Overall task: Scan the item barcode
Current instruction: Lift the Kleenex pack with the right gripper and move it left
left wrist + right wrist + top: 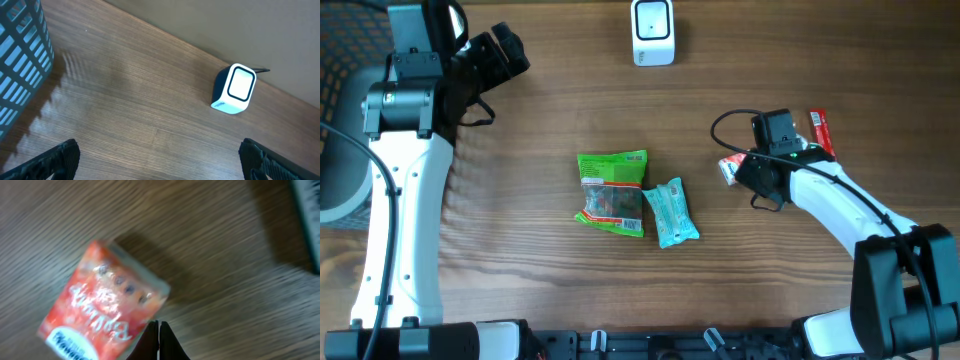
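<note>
A red-orange snack packet (102, 307) fills the lower left of the right wrist view, blurred and tilted, with a shadow under its far edge. My right gripper (158, 330) is shut, its tips pinched together at the packet's lower right edge. From overhead the packet (729, 168) shows red and white at that gripper (740, 172), right of centre. The white barcode scanner (652, 32) stands at the back centre, and it also shows in the left wrist view as the scanner (235, 89). My left gripper (160, 160) hangs open over bare table at the far left (505, 55).
A green snack bag (612, 192) and a teal packet (672, 212) lie side by side mid-table. A red stick packet (821, 132) lies beyond the right arm. A blue mesh basket (20, 60) stands at the far left corner.
</note>
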`<state>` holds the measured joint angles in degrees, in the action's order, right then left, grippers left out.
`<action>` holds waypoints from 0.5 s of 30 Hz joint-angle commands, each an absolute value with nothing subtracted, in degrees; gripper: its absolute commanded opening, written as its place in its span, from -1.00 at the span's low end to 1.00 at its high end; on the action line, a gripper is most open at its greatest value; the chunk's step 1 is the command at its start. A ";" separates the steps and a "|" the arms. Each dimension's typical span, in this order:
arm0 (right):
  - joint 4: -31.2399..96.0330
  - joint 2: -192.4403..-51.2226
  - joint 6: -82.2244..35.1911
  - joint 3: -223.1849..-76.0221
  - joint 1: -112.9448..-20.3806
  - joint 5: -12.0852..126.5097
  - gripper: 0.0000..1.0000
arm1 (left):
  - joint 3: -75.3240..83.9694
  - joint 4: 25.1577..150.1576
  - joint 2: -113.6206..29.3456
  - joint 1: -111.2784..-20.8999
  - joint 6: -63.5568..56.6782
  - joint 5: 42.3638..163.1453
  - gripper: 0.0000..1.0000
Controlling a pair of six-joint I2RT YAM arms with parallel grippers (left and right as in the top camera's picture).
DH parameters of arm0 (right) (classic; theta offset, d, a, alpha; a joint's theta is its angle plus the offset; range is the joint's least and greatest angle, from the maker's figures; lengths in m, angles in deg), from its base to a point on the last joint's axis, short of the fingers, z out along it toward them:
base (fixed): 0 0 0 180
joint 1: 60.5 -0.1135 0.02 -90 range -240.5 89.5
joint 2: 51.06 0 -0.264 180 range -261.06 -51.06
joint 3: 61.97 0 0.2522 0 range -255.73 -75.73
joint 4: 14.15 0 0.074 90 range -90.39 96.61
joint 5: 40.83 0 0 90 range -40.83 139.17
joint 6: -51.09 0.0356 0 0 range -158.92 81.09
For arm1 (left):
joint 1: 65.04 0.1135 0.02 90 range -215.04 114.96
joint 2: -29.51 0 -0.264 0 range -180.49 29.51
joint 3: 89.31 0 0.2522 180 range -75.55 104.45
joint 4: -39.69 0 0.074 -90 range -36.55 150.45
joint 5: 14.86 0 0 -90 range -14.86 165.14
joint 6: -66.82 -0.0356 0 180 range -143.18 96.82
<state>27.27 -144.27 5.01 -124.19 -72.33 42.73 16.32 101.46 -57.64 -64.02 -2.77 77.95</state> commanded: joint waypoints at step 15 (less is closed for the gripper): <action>3.21 -144.44 -19.08 -119.01 -72.47 42.86 -0.78 | 16.39 101.37 -57.82 -64.09 -3.47 76.96 1.00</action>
